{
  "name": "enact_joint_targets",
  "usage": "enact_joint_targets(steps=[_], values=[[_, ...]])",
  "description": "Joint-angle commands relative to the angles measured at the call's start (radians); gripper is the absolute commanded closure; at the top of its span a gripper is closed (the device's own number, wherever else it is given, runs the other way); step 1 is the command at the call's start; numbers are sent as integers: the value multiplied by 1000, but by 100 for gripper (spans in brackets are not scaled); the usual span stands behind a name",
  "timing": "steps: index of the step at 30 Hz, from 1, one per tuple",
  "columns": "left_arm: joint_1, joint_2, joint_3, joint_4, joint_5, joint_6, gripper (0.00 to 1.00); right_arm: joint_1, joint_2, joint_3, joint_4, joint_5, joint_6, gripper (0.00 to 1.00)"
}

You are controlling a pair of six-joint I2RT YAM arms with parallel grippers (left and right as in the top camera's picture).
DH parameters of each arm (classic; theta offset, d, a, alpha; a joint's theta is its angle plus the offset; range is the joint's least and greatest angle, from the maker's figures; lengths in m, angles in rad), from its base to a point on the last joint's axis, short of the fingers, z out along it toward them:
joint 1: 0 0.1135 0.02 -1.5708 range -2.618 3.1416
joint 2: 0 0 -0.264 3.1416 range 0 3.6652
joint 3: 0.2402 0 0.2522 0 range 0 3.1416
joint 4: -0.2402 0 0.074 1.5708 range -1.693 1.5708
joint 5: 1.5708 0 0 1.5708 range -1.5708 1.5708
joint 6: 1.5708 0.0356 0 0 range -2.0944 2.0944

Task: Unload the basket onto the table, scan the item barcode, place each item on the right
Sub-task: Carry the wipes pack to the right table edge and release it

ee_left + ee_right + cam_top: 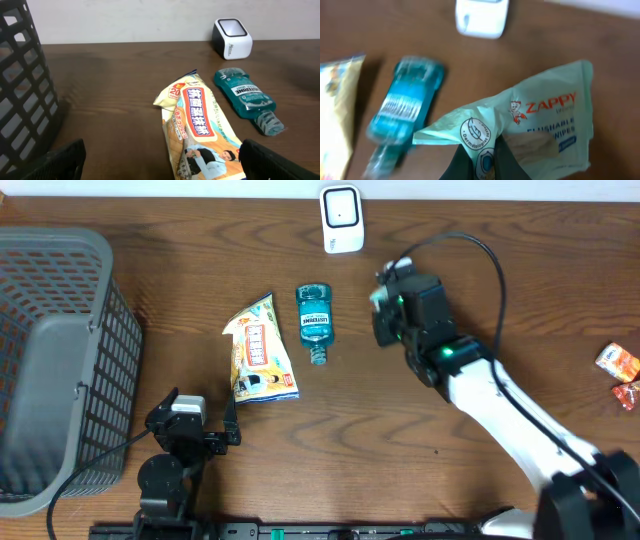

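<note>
I work at a brown wooden table (180, 290). On my far left stands a grey mesh basket (120, 340). Near the middle a yellow snack bag (261, 350) lies flat. Just to its right, not touching it, a teal bottle (314, 320) lies on its side with the cap pointing toward me. Beyond them, by the far edge, a white scanner (341, 218) stands upright. At my far right lie two small orange-red packets (618, 362), close together.

Grey basket (60, 360) is sitting at the left. Snack bag (262, 350) and blue mouthwash bottle (314, 320) are lying side by side mid-table (180, 280), with orange packets (618, 362) hanging out at the right edge.
</note>
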Motion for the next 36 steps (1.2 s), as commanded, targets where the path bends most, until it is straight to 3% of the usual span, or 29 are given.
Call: enact_joint_targets(steps=[1, 7, 19, 23, 29, 36], values=[[3, -3, -14, -29, 9, -5, 2, 4, 97, 66, 81, 127, -129, 99], [3, -3, -14, -29, 9, -5, 2, 4, 369, 394, 101, 190, -321, 99], [3, -3, -14, -29, 9, -5, 2, -5, 933, 1146, -41, 229, -427, 99], [3, -3, -14, -29, 9, -5, 2, 17, 1031, 1263, -47, 275, -465, 99], [3, -3, -14, -29, 9, -5, 2, 24, 1049, 1282, -47, 295, -515, 99], [3, -3, -14, -29, 9, -5, 2, 25, 1044, 1306, -98, 534, -515, 99]])
